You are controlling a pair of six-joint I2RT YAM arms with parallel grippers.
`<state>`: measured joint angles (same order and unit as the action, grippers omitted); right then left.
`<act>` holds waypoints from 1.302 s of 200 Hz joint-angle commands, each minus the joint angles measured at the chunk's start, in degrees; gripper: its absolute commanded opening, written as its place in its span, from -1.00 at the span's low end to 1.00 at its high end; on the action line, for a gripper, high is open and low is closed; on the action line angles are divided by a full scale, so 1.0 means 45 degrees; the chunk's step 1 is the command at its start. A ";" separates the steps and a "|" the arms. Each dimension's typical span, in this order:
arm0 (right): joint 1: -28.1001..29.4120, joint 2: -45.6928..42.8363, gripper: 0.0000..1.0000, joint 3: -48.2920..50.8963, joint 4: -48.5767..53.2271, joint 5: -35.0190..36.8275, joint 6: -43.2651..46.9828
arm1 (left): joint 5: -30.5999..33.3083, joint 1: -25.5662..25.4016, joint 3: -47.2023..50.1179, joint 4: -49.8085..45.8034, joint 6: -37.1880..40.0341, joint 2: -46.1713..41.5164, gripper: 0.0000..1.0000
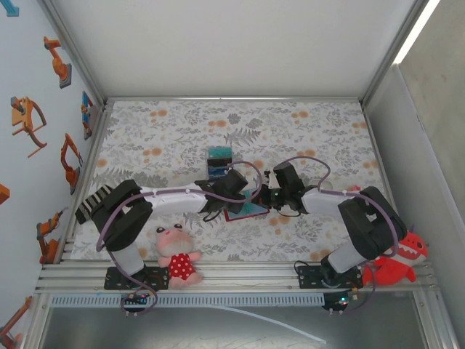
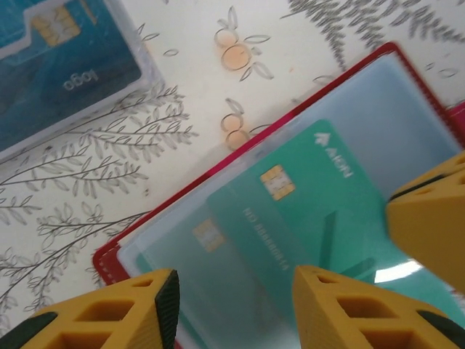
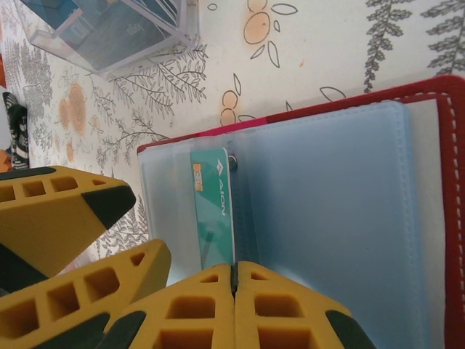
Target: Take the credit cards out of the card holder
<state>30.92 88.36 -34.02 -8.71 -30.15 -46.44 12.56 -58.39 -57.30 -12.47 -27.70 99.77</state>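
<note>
Top view, card holder: the red card holder (image 1: 245,212) lies open on the table (image 1: 320,138), near the middle of its near edge, under the tips of both arms.
Top view, grippers: the left gripper (image 1: 234,190) and right gripper (image 1: 270,198) crowd over it from either side. A clear box of blue cards (image 1: 219,163) stands just beyond.
Left wrist view, fingers: parted about halfway, with nothing between them. They are poised over the clear sleeve that covers a teal credit card (image 2: 305,203) (a second, paler card (image 2: 211,240) lies beneath it).
Right wrist view, fingers: pressed fully together at the sleeve's edge, beside the teal card. Whether they nip the plastic cannot be told.
Risk, sleeve: the left fingers may close on plastic along with the card and drag the whole holder.
Risk, anchor: if the right gripper's hold slips, the holder may lift or fold shut.
Risk, collision: the two grippers work very close together, so a small misjudgement could knock them against each other.
</note>
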 commanded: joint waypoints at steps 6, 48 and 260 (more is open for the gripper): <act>-0.0114 -0.0376 -1.00 -0.0180 0.0606 0.0409 0.0311 | 0.0803 -0.0043 -0.0172 -0.0796 0.0281 0.0130 -0.12; -0.0171 -0.0533 -1.00 -0.0116 0.0600 0.0388 0.0268 | 0.1118 -0.0066 -0.0212 -0.0951 0.0356 0.0373 -0.07; -0.0210 0.0676 -0.94 0.0875 -0.3854 -0.0957 -0.1145 | 0.1033 -0.0137 0.0035 -0.0524 0.0369 0.0965 -0.11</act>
<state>30.44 92.77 -30.35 -25.96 -35.27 -52.51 17.58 -58.92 -58.63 -14.24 -27.09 102.78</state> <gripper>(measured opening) 0.056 0.446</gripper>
